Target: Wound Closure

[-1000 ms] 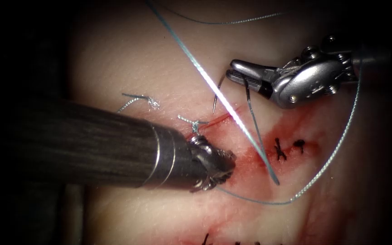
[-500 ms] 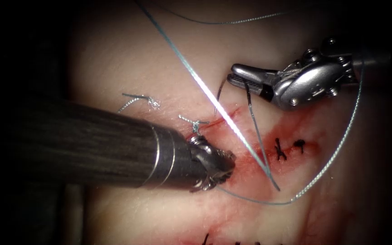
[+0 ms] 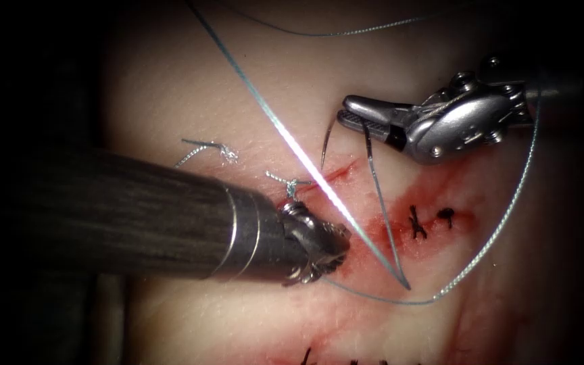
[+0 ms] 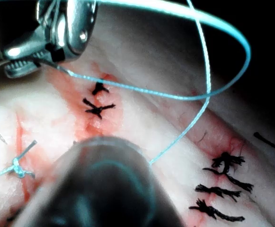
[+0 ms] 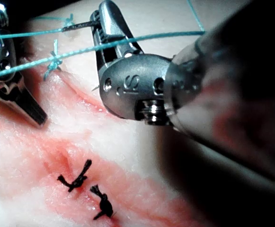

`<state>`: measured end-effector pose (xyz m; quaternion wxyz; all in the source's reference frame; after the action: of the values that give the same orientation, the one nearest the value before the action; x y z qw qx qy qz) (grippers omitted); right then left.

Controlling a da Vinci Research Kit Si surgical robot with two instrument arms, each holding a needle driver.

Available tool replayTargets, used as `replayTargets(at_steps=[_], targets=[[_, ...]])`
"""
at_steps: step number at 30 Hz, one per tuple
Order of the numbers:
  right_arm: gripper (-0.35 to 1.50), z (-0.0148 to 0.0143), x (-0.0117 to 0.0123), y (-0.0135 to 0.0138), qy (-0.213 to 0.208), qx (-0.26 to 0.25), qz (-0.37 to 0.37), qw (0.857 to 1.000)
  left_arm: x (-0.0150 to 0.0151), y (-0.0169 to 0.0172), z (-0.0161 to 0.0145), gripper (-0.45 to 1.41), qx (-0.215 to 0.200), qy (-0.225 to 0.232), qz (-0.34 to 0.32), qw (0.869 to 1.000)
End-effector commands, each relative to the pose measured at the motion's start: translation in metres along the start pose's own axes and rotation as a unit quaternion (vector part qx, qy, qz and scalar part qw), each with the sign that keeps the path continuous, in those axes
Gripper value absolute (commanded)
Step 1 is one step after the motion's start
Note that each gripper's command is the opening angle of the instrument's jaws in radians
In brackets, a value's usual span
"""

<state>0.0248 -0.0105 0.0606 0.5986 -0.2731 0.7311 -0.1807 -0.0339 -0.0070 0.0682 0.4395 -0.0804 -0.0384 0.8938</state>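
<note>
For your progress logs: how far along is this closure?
Done: one knot tied on the cut. In hand: right tool grips the needle near its thread end, tip outside the tissue; left tool: hold hidden. Left: cut right of the knot unstitched.

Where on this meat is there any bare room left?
Pale tissue above the knotted thread ends looks free. The red cut is crowded: left tool, thread, and right tool holding the curved needle.

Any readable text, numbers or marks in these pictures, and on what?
"IS": embossed on the right tool's wrist housing in the right wrist view, upside down and partly blurred, so the reading is uncertain.
No other words, numbers or labels on the left tool, needle, thread or tissue.
</note>
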Motion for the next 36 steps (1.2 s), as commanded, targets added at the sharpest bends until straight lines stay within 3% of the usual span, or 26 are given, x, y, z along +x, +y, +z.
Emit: replayTargets(at_steps=[1,10,23,36], targets=[[-0.35,0.0011,-0.0004,-0.0005,0.003,0.000,-0.001,1.000,0.0001,0.0003,0.0006,-0.45,-0.001,0.000,-0.001,1.000],[-0.35,0.0010,-0.0002,-0.0011,0.007,0.005,-0.002,1.000,0.0002,0.0001,0.0005,-0.45,0.000,0.000,-0.004,1.000],[-0.35,0.0011,-0.0003,-0.0030,-0.005,0.026,-0.074,0.997,0.0002,0.0000,0.0003,-0.45,-0.005,-0.001,-0.007,1.000],[-0.35,0.0012,0.0001,-0.0048,0.007,0.042,-0.076,0.996,0.0002,0.0000,0.0003,-0.45,-0.004,-0.001,-0.008,1.000]])
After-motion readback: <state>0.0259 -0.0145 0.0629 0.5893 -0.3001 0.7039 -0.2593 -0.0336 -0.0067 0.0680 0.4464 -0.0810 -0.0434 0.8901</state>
